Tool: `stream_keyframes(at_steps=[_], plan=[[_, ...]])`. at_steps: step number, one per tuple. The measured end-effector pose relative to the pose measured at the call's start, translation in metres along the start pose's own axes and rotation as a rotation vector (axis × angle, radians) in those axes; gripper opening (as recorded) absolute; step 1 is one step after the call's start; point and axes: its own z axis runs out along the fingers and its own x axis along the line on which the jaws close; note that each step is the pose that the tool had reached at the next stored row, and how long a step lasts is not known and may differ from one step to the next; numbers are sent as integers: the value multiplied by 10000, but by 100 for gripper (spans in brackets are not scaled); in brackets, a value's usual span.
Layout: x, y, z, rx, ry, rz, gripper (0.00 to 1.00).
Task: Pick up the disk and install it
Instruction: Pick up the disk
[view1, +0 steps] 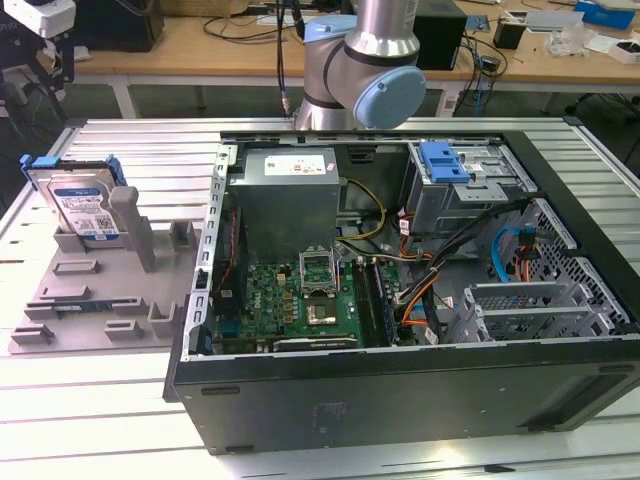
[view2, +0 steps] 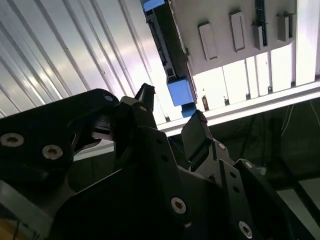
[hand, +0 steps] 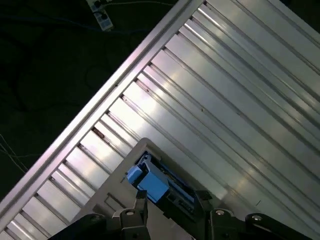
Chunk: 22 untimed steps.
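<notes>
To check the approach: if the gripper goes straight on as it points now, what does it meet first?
Probably the disk: in both wrist views its blue carrier end lies ahead of the gripper, facing the gap between its fingers. Depth is unclear.

Disk (view1: 82, 205): was silver, with a blue-and-white label and a blue frame.
Bench (view1: 100, 420): was silvery, ribbed in long parallel stripes.
Fixture (view1: 80, 300): was plain pale grey.
Computer case (view1: 400, 405): was black.
Circuit board (view1: 285, 300): was green.
Cage latch (view1: 443, 160): was blue, on a grey cage.
Arm (view1: 370, 60): was silver with light-blue caps.
Fingers (view2: 200, 135): were black.
</notes>
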Motion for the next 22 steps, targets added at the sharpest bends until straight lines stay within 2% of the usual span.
stream_keyframes(at_steps=[2,10,11,12,16,22], plan=[[0,-1,0,3,31,-612,50],[0,-1,3,11,111,-2210,50],[0,-1,8,26,153,-2743,50],[0,-1,11,35,174,-3004,50],[0,-2,18,65,246,-3829,50],[0,-2,32,135,395,-5322,50]])
